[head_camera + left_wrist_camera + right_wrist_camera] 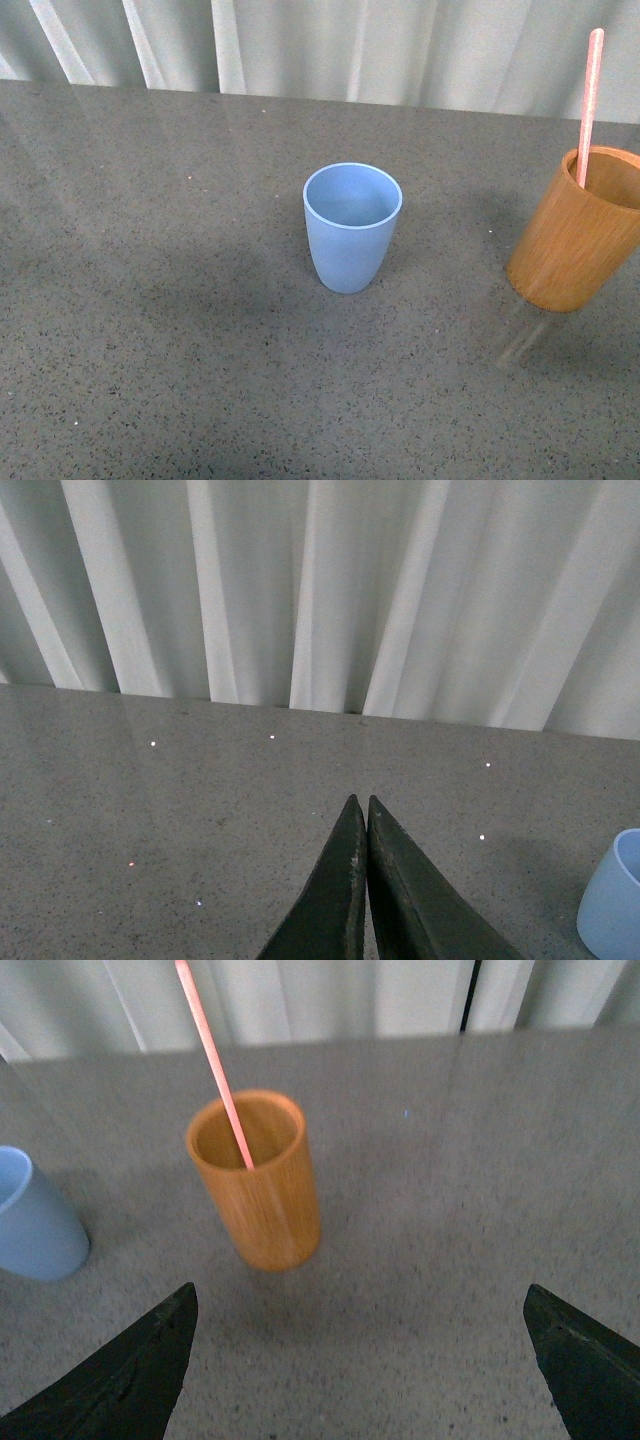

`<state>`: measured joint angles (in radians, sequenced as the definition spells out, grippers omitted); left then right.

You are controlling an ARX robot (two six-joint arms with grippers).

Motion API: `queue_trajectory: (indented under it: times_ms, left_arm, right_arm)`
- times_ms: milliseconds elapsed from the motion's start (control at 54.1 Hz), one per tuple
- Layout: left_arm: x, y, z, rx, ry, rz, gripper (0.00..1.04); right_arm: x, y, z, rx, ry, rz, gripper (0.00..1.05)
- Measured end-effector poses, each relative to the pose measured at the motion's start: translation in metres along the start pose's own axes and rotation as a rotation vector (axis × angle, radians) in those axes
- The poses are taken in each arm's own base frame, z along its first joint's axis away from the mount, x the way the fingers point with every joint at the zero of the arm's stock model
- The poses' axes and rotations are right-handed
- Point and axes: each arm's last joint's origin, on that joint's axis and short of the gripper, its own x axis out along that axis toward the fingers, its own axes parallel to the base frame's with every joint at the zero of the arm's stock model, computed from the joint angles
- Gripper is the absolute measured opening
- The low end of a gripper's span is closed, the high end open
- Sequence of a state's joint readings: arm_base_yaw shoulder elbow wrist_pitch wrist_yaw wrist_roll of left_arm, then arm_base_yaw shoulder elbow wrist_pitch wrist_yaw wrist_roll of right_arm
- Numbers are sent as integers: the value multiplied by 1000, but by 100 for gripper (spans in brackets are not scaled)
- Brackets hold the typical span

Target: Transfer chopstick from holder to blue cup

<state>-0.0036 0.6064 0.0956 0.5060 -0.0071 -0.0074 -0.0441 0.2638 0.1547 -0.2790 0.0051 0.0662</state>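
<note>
Right pincer point(358, 1295) spread wide, empty, thin straight pale pink chopstick point(589, 105) leaning inside orange-brown wood-grain holder point(572, 245), tapered matte blue cup point(350, 235) apart to its left, upright and empty, speckled grey bench point(150, 320) beneath, left pincer point(359, 802) tips pressed together.

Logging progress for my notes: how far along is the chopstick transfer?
Done: nothing; the chopstick stands in the holder and the blue cup is empty. In hand: the right gripper is open facing the holder, gripping nothing; the left gripper is shut. Left: grasp, lift, carry, drop into the cup.
</note>
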Motion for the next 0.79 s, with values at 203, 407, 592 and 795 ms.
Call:
queue_trajectory:
  times_ms: [203,407,592,795]
  left_arm:
    - [-10,0,-8,0,2,-3,4]
    - [-18,0,-14,0,-3,-3,4]
    - [-23,0,-13,1,-27,-5,4]
    - [-29,0,-13,1,-27,-5,4]
  right_arm:
    - [38,-21,45,-68,-52,41,95]
    - [110,-32,70,-182,-11,188,95]
    - [174,-18,79,-179,82,362,95]
    - [212,12,85,-169,111,501,91]
